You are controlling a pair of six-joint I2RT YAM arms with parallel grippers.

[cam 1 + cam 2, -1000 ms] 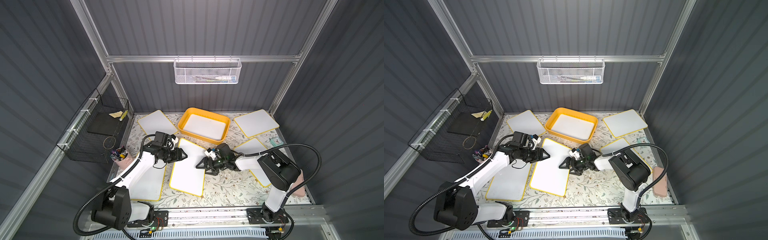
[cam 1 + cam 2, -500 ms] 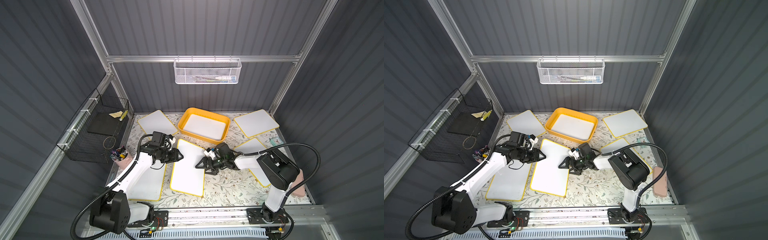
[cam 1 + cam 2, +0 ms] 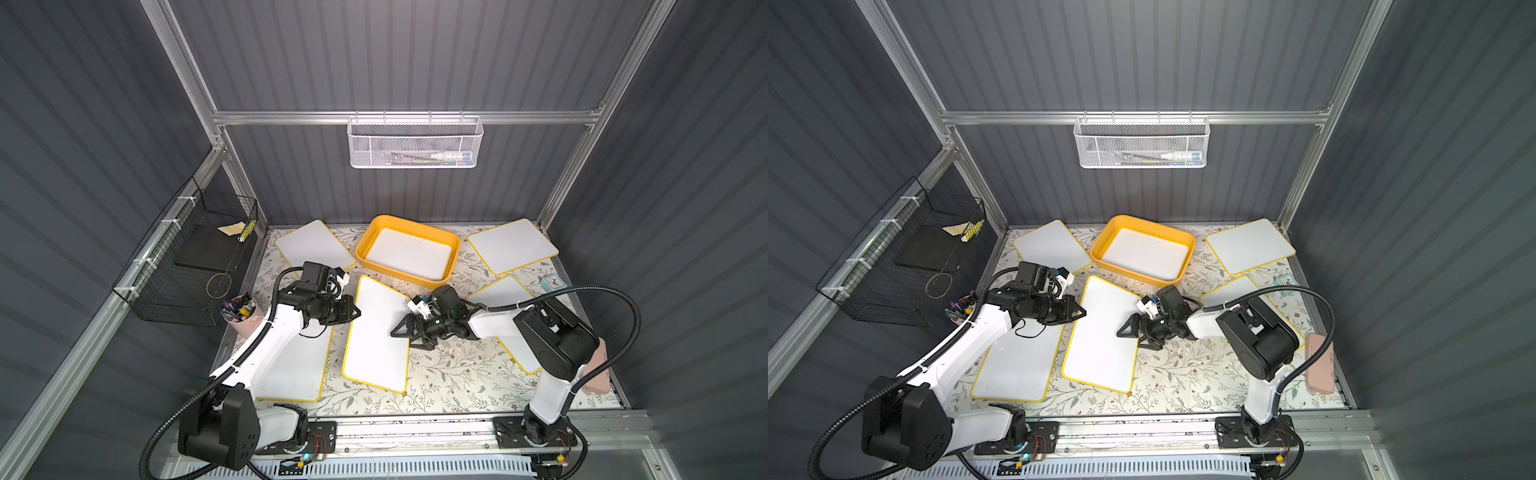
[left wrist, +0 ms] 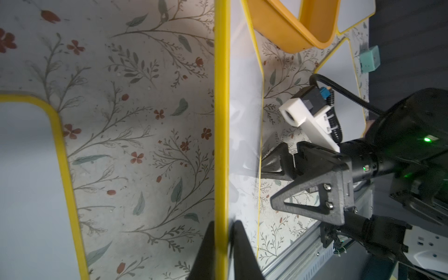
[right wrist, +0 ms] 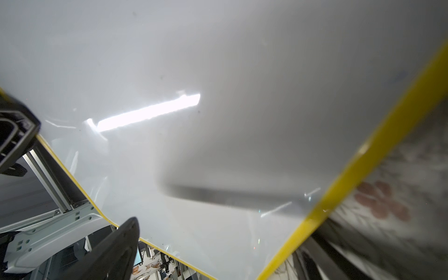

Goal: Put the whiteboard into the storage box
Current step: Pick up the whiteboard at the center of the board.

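A white whiteboard with a yellow rim [image 3: 378,332] [image 3: 1102,336] lies mid-table in front of the yellow-orange storage box [image 3: 411,220] [image 3: 1142,219], which holds a white board. My left gripper [image 3: 356,311] [image 3: 1082,311] [image 4: 223,224] is shut on the whiteboard's [image 4: 242,121] left long edge; the yellow rim is pinched between its fingers. My right gripper [image 3: 405,332] [image 3: 1129,332] [image 4: 266,184] is open at the opposite edge. In the right wrist view the whiteboard [image 5: 218,72] fills the frame and passes between the spread fingers [image 5: 116,249].
More whiteboards lie at back left [image 3: 313,245], back right [image 3: 511,245], under the left arm [image 3: 291,365] and under the right arm [image 3: 498,291]. A pen cup [image 3: 241,311], black wire basket [image 3: 195,257], white mesh basket [image 3: 413,141], teal clock [image 3: 552,282] and pink eraser [image 3: 598,374] surround them.
The left gripper's jaws have closed onto the whiteboard's left edge. The right gripper has stayed open at the right edge, hardly moving.
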